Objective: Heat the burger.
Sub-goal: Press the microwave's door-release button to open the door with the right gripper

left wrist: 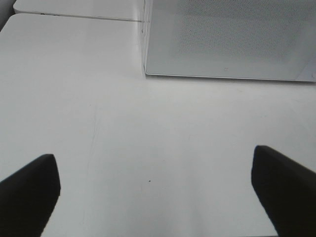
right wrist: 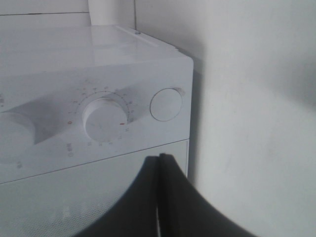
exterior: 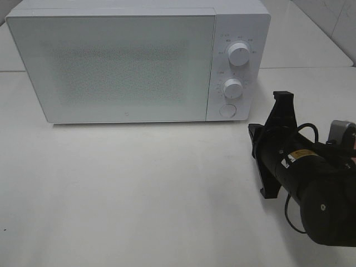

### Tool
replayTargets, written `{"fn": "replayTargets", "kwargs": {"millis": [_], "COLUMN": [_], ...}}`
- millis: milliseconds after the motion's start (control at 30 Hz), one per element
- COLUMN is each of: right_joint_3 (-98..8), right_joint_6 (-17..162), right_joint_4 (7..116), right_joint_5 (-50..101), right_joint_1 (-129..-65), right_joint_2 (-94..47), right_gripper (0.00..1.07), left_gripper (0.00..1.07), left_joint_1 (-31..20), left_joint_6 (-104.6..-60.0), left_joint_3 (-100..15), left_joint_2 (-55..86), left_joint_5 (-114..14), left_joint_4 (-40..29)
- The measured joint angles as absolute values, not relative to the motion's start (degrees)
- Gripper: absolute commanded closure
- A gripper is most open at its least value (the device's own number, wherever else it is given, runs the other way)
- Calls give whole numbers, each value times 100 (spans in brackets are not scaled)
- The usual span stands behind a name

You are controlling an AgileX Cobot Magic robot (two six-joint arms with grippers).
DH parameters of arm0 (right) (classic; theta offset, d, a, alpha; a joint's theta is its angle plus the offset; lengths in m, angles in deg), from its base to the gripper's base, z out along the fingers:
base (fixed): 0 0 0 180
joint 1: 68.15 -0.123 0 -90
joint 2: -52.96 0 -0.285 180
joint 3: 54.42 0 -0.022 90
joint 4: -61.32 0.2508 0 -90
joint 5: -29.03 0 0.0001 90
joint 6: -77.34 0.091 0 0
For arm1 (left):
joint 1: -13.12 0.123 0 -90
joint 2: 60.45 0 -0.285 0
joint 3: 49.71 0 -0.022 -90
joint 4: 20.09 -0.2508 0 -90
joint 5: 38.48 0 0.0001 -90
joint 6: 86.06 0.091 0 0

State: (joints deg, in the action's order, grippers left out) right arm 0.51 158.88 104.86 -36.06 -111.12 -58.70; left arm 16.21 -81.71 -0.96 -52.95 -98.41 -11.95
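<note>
The burger shows in no view. The white microwave [exterior: 111,67] stands at the back of the table with its door closed; its frosted door hides the inside. My right gripper [exterior: 253,135] is shut and empty, rolled on its side, just right of the microwave's control panel and low above the table. In the right wrist view its fingers [right wrist: 160,197] are pressed together in front of the panel [right wrist: 98,79]. My left gripper [left wrist: 155,197] is open and empty above bare table, near the microwave's front left corner [left wrist: 146,74]. It is out of the high view.
The panel has an upper knob [exterior: 238,54], a lower knob [exterior: 233,88] and a round door button [exterior: 227,110]. The lower knob [right wrist: 104,120] and the button [right wrist: 166,104] also show in the right wrist view. The white table [exterior: 139,183] stretches in front.
</note>
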Motion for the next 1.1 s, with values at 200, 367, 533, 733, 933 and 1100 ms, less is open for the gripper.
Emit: {"fn": "replayTargets", "kwargs": {"millis": [200, 367, 533, 733, 933, 1100], "right_joint_3": [-287, -465, -694, -1015, -1387, -1645], "right_joint_6": [16191, 16329, 16466, 16466, 16294, 16266], "right_joint_4": [10217, 10177, 9896, 9667, 9386, 9249], "right_joint_5": [-3588, -3588, -3531, -3325, -3004, -2884], "right_joint_1": [-10975, -10952, -10728, -10476, -10127, -10046], "right_joint_2": [-6363, -6586, -6833, -6930, -6970, -7217], "right_gripper": [106, 107, 107, 107, 107, 107], "left_gripper": [9, 9, 9, 9, 9, 9], "left_joint_1": [1621, 1621, 1621, 1621, 1621, 1621], "left_joint_6": [-8171, -8171, -8171, -8171, -8171, -8171], "left_joint_3": [-96, -96, -96, -96, -96, -96], "left_joint_2": [-5295, -5295, -5295, -5295, -5295, -5295], "left_joint_5": [-9841, -9841, -9841, -9841, -9841, -9841], "left_joint_4": [-1195, -1195, -1195, -1195, -1195, -1195]}}
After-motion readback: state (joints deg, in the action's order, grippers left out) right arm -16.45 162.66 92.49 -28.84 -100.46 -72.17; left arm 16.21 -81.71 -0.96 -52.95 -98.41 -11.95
